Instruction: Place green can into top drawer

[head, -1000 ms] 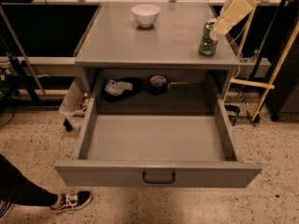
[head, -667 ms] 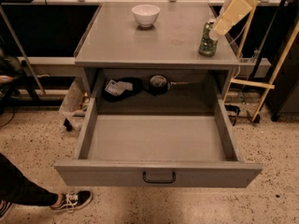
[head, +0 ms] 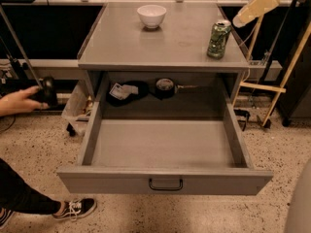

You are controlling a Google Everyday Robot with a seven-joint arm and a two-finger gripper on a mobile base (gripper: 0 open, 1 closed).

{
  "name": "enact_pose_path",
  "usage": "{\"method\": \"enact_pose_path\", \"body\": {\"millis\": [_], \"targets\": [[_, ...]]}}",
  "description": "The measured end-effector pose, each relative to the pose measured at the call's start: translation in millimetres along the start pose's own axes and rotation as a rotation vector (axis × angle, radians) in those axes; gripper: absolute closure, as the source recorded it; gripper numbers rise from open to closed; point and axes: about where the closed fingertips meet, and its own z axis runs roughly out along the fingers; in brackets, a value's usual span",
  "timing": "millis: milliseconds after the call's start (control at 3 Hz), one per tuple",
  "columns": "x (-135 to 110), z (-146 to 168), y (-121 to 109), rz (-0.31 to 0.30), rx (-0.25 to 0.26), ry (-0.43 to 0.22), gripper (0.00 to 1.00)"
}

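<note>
The green can (head: 218,39) stands upright near the right edge of the grey tabletop (head: 160,42), free of any grip. My gripper (head: 239,20) is at the end of a cream arm at the top right, a little above and to the right of the can, apart from it. The top drawer (head: 165,147) is pulled out wide below the tabletop. Its inside holds a few items at the back. Its black handle (head: 165,184) shows at the centre of the front panel.
A white bowl (head: 151,15) stands at the back of the tabletop. Dark items (head: 127,90) and a round roll (head: 165,86) lie in the back of the drawer. A person's hand (head: 19,101) and shoe (head: 73,208) are at the left. A wooden stand (head: 277,81) is at the right.
My gripper has pulled to the right, away from the can's top. The can now shows whole. A person's hand has come into view at the left.
</note>
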Motion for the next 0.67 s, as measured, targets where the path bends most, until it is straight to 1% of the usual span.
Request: {"method": "enact_pose_path", "body": {"millis": [333,667], "targets": [[41.0,15.6,-41.0,0.155,0.067,-0.002,0.00],[41.0,15.6,-41.0,0.155,0.067,-0.002,0.00]]}}
